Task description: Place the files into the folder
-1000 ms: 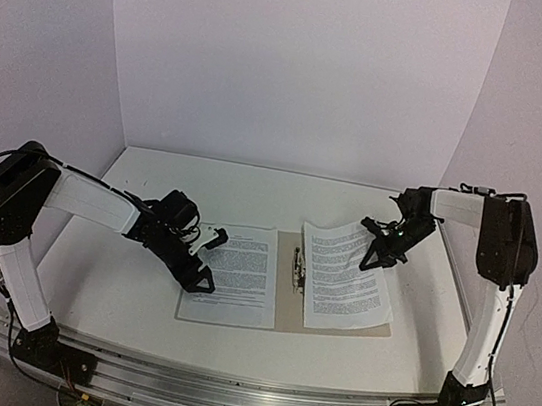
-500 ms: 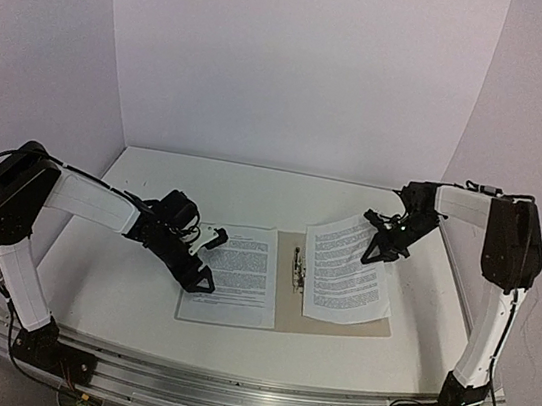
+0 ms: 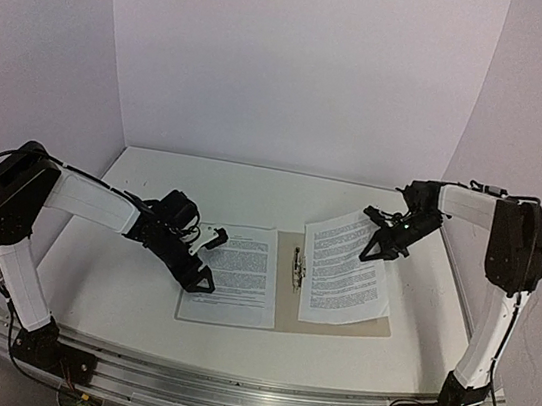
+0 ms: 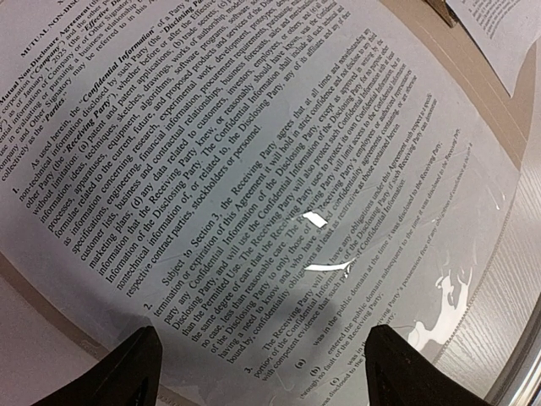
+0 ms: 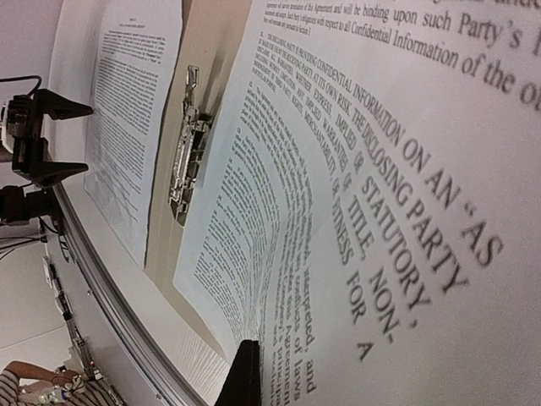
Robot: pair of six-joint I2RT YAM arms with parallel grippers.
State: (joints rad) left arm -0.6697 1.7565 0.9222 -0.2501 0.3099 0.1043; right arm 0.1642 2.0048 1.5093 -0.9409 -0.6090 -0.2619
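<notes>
Open folder (image 3: 281,305) lying flat on the table (image 3: 137,295), with one printed file on each half. The left sheet (image 3: 241,275) lies flat on the left cover. The right sheet (image 3: 342,274) sits over the right cover with its far right corner raised. Over the last second that corner has moved slightly back and the sheet's near edge has drawn toward the spine, probably to square the page before release. The left side is unchanged. Right gripper (image 3: 377,250): clenched on the raised corner. Left gripper (image 3: 210,259): spread wide over the left sheet's outer edge, grasping nothing. The right wrist view resolves the metal clip (image 5: 182,148), bare beside the right sheet. Only the left wrist view shows the left sheet smooth between the fingertips (image 4: 110,372).
</notes>
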